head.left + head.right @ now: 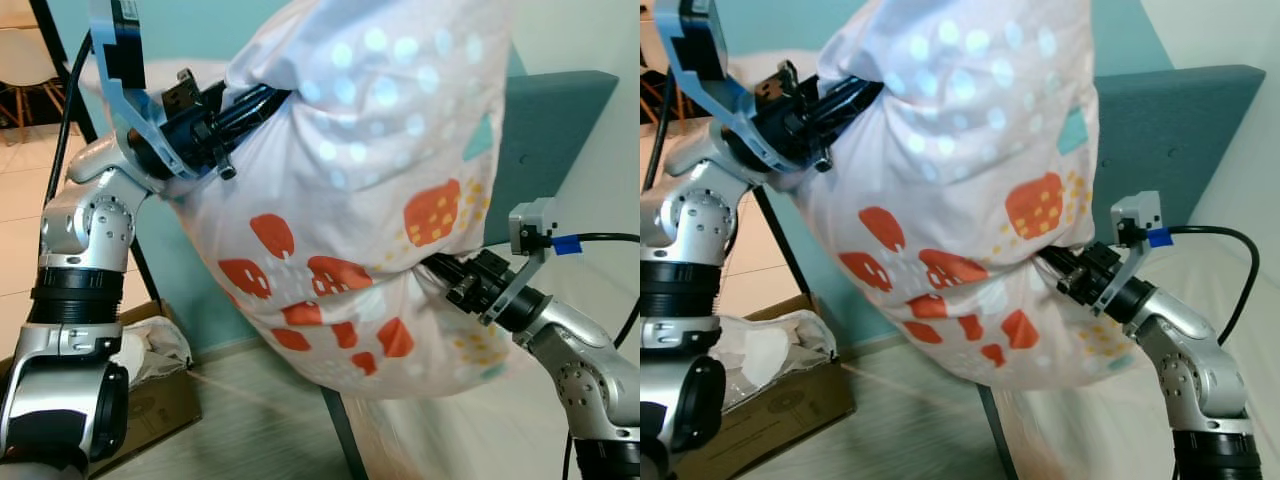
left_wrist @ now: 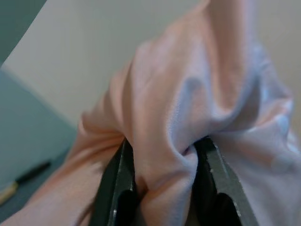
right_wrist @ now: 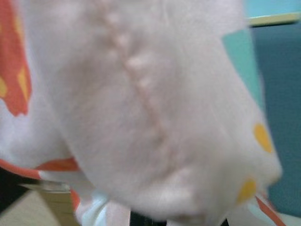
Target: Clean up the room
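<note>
White pillow (image 1: pixel 360 190) with orange house print, pinched by left gripper (image 1: pixel 245 105), right gripper (image 1: pixel 440 268)

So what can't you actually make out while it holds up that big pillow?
- Right gripper: fingertips buried in the pillow, both eye views.
- Right wrist view: blurred fabric up close; fingers cut off by the bottom edge.
- Cardboard box: contents covered by white wrapping.
- Headboard: the pillow hides its left part.
</note>
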{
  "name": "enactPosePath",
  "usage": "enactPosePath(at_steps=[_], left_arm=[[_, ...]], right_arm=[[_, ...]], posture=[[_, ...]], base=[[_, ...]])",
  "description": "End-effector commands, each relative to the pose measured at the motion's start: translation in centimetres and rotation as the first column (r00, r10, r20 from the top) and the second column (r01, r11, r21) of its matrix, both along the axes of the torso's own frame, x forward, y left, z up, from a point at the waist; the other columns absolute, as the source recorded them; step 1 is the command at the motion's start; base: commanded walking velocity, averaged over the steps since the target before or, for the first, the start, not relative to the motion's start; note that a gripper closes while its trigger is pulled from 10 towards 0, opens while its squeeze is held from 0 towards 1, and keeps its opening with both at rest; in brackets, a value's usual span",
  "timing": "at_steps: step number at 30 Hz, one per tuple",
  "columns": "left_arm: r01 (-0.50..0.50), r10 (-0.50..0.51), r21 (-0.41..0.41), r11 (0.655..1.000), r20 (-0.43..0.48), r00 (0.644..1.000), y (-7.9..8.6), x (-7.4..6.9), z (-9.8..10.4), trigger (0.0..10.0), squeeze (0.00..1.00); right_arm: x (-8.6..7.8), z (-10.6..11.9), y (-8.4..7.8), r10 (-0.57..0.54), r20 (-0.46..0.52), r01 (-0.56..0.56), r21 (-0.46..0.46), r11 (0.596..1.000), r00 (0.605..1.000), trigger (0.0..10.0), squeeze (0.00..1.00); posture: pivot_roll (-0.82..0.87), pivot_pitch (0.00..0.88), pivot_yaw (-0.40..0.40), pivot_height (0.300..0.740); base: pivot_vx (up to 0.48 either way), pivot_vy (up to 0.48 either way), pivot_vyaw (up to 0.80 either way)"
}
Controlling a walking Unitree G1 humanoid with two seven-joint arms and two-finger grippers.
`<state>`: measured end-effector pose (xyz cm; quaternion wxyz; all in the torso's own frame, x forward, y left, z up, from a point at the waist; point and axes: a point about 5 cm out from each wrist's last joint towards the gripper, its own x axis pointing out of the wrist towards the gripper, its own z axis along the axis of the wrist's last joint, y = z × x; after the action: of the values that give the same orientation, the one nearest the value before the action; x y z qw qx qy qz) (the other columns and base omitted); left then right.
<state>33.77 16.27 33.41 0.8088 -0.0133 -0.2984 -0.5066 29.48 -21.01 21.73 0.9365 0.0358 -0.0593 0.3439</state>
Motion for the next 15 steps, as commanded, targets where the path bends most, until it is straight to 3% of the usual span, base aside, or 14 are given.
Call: enactPosePath(at_steps=[1, 3, 7, 8, 10, 11, 13, 14, 15], left_arm=[[-0.029, 0.032, 0.035, 0.999, -0.079, 0.996, -0.3, 0.8, -2.3, 10.0, 1.0], [-0.073, 0.082, 0.07, 0.995, -0.148, 0.986, 0.0, 1.3, -4.7, 10.0, 1.0], [-0.091, 0.11, 0.101, 0.991, -0.195, 0.975, 0.0, 1.4, -6.4, 10.0, 1.0], [-0.096, 0.147, 0.183, 0.978, -0.287, 0.947, 0.0, 1.3, -10.2, 10.0, 1.0], [-0.077, 0.18, 0.266, 0.961, -0.385, 0.905, 0.2, 0.7, -14.2, 10.0, 1.0], [-0.077, 0.18, 0.266, 0.961, -0.385, 0.905, 0.2, 0.7, -14.2, 10.0, 1.0], [-0.053, 0.217, 0.332, 0.942, -0.479, 0.851, 0.9, -0.1, -18.0, 10.0, 1.0], [-0.053, 0.217, 0.332, 0.942, -0.479, 0.851, 0.9, -0.1, -18.0, 10.0, 1.0], [-0.058, 0.246, 0.356, 0.933, -0.511, 0.823, 1.4, -0.4, -19.5, 10.0, 1.0]], right_arm=[[0.5, 2.3, -1.0, -0.073, 0.114, 0.075, -0.009, 0.997, 0.991, 0.0, 0.0], [1.4, 2.9, -2.8, -0.207, 0.13, 0.217, -0.062, 0.974, 0.97, 0.0, 0.0], [1.8, 3.4, -4.0, -0.286, 0.146, 0.301, -0.097, 0.949, 0.947, 0.0, 0.0], [2.4, 4.3, -5.9, -0.407, 0.194, 0.44, -0.18, 0.88, 0.893, 0.0, 0.0], [3.0, 5.0, -7.4, -0.487, 0.274, 0.555, -0.311, 0.771, 0.829, 0.0, 0.0], [3.0, 5.0, -7.4, -0.487, 0.274, 0.555, -0.311, 0.771, 0.829, 0.0, 0.0], [3.6, 5.3, -8.1, -0.507, 0.337, 0.608, -0.414, 0.677, 0.793, 0.0, 0.0], [3.6, 5.3, -8.1, -0.507, 0.337, 0.608, -0.414, 0.677, 0.793, 0.0, 0.0], [3.9, 5.2, -8.3, -0.504, 0.352, 0.615, -0.455, 0.644, 0.789, 0.0, 0.0]], posture=[[-0.1, 0.0, -0.012, 0.74], [-0.1, 0.0, -0.012, 0.74], [-0.1, 0.0, -0.013, 0.74], [-0.1, 0.0, -0.017, 0.74], [-0.1, 0.0, -0.018, 0.74], [-0.1, 0.0, -0.018, 0.74], [-0.1, 0.0, -0.022, 0.74], [-0.1, 0.0, -0.022, 0.74], [-0.1, 0.0, -0.024, 0.74]], base=[[0.0, 0.0, 0.0], [0.0, 0.0, 0.0], [0.0, 0.0, 0.0], [0.0, 0.0, 0.0], [0.0, 0.0, 0.0], [0.0, 0.0, 0.0], [0.0, 0.0, 0.0], [0.0, 0.0, 0.0], [0.0, 0.0, 0.0]])
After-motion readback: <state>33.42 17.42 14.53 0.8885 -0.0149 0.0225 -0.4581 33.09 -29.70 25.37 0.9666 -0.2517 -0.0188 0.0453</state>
